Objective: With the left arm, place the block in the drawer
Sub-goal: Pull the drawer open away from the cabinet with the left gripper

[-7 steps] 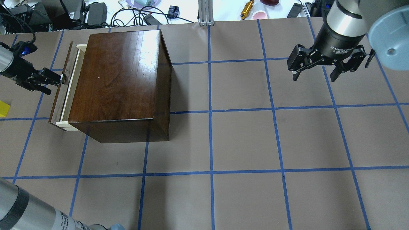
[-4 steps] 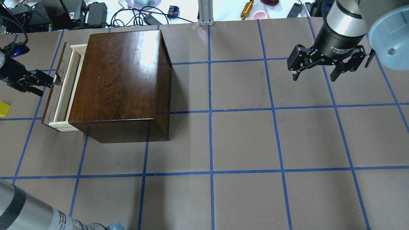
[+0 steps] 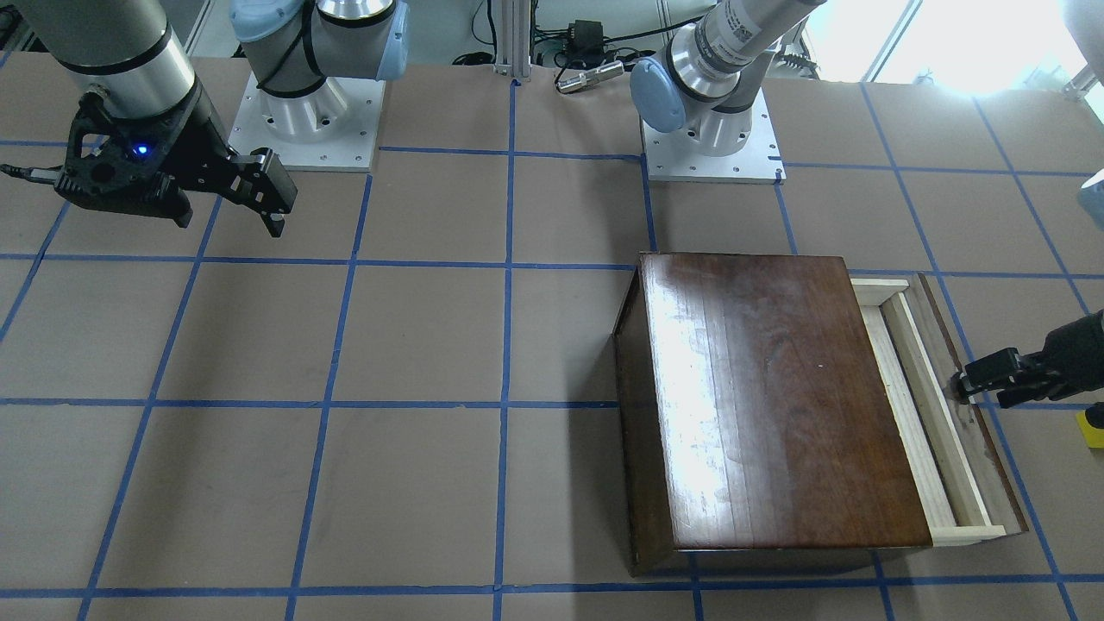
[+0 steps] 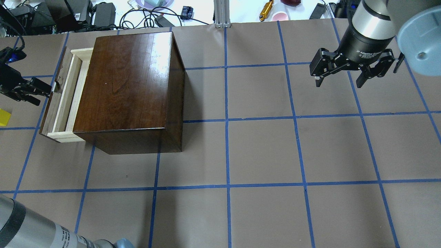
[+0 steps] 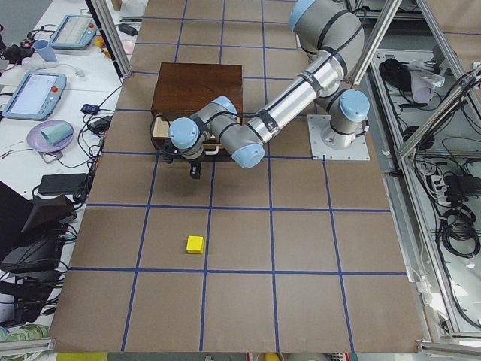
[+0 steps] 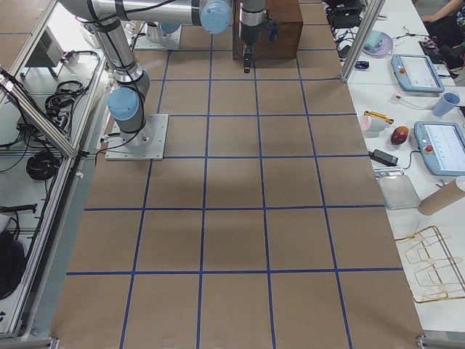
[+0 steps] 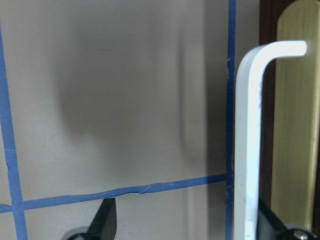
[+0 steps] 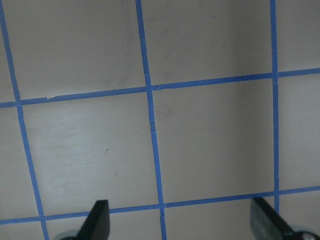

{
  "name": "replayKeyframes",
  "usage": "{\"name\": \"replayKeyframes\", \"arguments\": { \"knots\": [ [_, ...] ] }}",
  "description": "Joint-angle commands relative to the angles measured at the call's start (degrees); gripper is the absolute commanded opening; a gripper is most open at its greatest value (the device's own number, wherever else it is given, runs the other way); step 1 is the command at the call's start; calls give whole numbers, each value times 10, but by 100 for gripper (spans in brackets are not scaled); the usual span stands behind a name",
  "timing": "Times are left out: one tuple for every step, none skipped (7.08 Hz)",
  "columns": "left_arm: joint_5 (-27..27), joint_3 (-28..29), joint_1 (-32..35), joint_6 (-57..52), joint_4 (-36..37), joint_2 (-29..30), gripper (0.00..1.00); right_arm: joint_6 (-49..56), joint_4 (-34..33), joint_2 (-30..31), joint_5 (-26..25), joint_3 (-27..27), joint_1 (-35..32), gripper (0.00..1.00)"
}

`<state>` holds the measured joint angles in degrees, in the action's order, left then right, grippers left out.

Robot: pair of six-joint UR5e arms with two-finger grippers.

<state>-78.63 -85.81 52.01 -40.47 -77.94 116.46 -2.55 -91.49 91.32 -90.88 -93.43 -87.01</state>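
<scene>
Drawer [image 4: 62, 135] is slid partway out of the glossy dark-brown box [image 4: 127, 82], and we can see its shallow pale-wood inside behind the dark front panel [image 4: 48, 110]. Left gripper [image 4: 44, 95] sits right at that panel with its 2 black fingers spread apart. In the left wrist view, 1 finger [image 7: 269, 225] is just beside the handle [image 7: 247, 150], a smooth white bar with a rounded bend, so nothing is pinched. Block [image 4: 3, 117], a small bright yellow cube with plain faces, lies on the matte brown paper table [image 4: 262, 151] near the left gripper, outside the drawer. Right gripper [image 4: 339, 83] hangs well apart over the blue tape grid [image 4: 226, 103], jaws wide, holding nothing.
</scene>
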Motion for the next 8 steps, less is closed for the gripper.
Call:
{"name": "replayKeyframes", "arguments": {
  "knots": [
    [-3, 0, -3, -1, 9, 0, 90, 0, 0, 0, 0, 0, 0, 100],
    [-21, -1, -4, -1, 12, -2, 90, 0, 0, 0, 0, 0, 0, 100],
    [-22, -1, -4, -1, 12, -4, 90, 0, 0, 0, 0, 0, 0, 100],
    [-23, -1, -4, 0, 12, -7, 90, 0, 0, 0, 0, 0, 0, 100],
    [-23, -1, -4, 0, 12, -8, 90, 0, 0, 0, 0, 0, 0, 100],
    [-23, -1, -4, 0, 11, -11, 91, 0, 0, 0, 0, 0, 0, 100],
    [-24, 0, -4, 1, 10, -18, 91, 0, 0, 0, 0, 0, 0, 100],
    [-25, 0, -4, 2, 9, -24, 91, 0, 0, 0, 0, 0, 0, 100]
  ]
}}
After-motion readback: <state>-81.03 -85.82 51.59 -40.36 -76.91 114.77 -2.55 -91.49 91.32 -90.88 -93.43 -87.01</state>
